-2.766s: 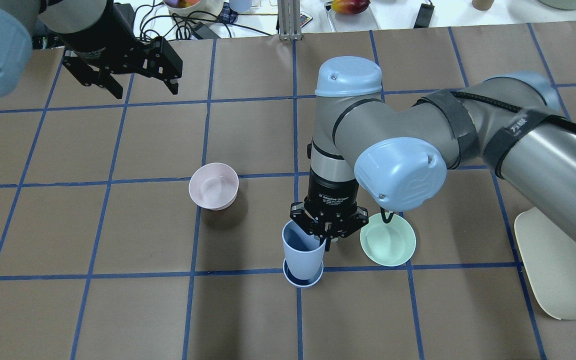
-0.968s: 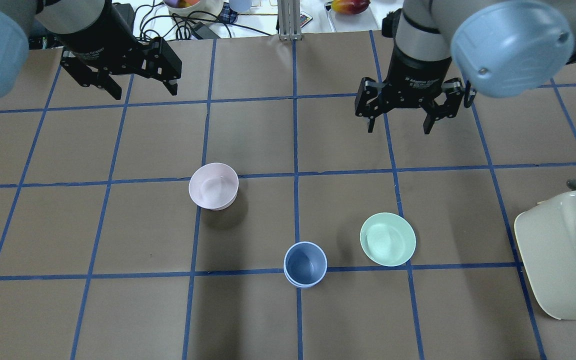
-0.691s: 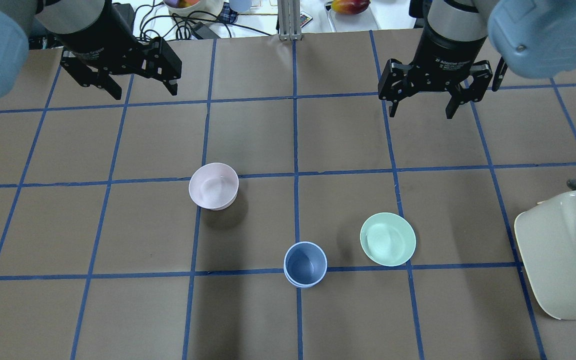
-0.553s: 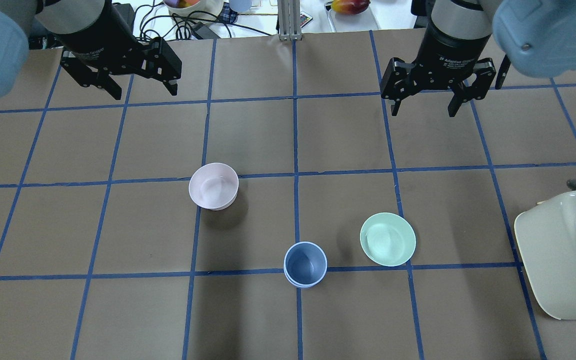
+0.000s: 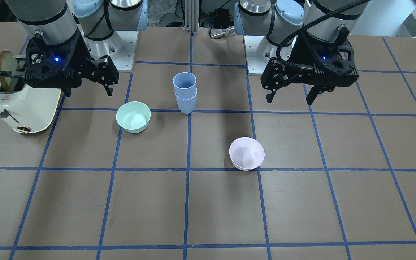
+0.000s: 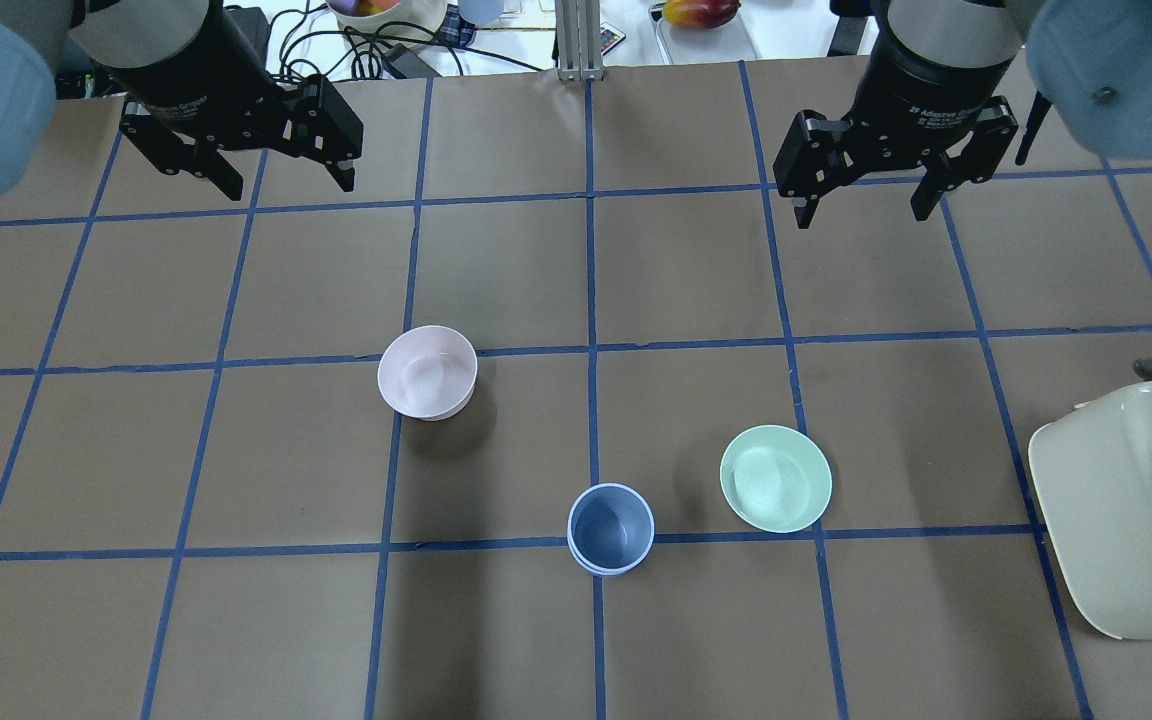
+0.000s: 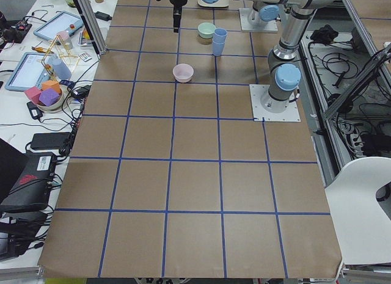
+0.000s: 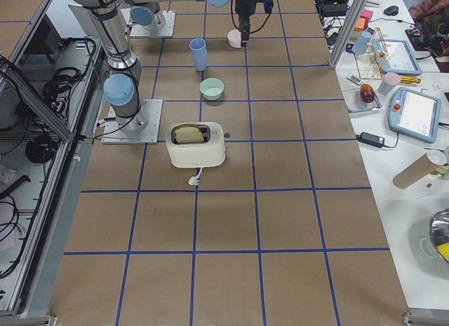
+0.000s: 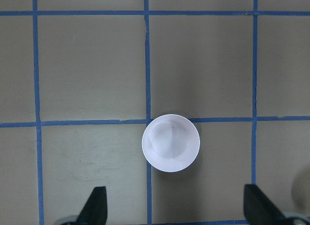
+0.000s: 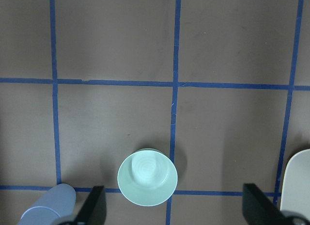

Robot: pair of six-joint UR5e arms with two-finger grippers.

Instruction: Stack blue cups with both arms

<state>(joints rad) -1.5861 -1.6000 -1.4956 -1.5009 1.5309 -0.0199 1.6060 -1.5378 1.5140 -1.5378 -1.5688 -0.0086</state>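
Overhead exterior view: above the surface (image 6: 496, 280), the left tool (image 6: 288, 182) and right tool (image 6: 864, 212) hang spread wide, both empty. The blue cups (image 6: 611, 528) stand nested, well apart from both, so stacking looks finished.

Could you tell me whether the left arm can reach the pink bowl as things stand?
Probably yes: in the left wrist view the pink bowl lies below the open jaws, nothing over it; the cups stand well aside.
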